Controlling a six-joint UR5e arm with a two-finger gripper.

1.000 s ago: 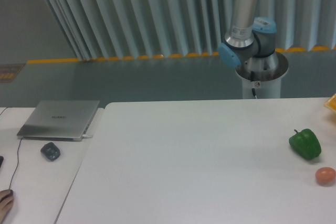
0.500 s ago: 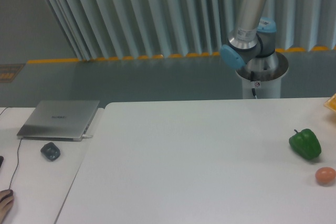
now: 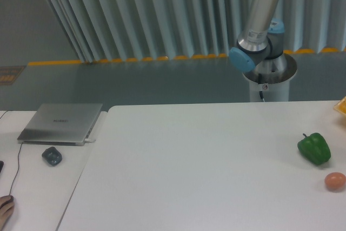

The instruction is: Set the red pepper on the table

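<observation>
My arm [image 3: 263,25] has swung further right behind the table [image 3: 205,160]; my gripper is out of view, so its grip can't be told. No red pepper shows, only the green pepper [image 3: 314,148] near the right edge.

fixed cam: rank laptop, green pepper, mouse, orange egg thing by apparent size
1. Laptop, clearly largest.
2. Green pepper.
3. Mouse and orange egg-shaped object look about alike; not ranking them.
</observation>
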